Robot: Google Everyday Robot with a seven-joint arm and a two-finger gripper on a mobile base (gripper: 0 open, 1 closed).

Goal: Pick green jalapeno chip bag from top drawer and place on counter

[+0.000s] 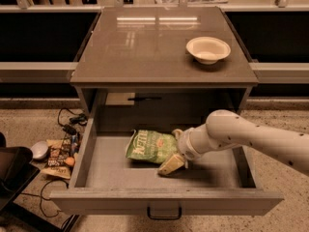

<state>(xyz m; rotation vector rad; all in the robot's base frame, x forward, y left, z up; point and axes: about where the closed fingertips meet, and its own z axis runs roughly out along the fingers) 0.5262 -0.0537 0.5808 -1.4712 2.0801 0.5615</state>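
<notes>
The green jalapeno chip bag (149, 146) lies flat on the bottom of the open top drawer (116, 170), near its middle. My gripper (175, 149) reaches in from the right on a white arm and sits at the bag's right end. It is open, with one finger (171, 164) in front of the bag's edge and the other behind it. The drawer's dark handle (164, 211) shows at the front. The counter (145, 47) is the glossy top above the drawer.
A cream bowl (208, 49) stands on the counter's right side. Dark snack packets (60, 156), a white rounded object (39, 150) and cables lie on the floor left of the drawer. A dark object (12, 170) sits at the far left. Grey ledges run either side.
</notes>
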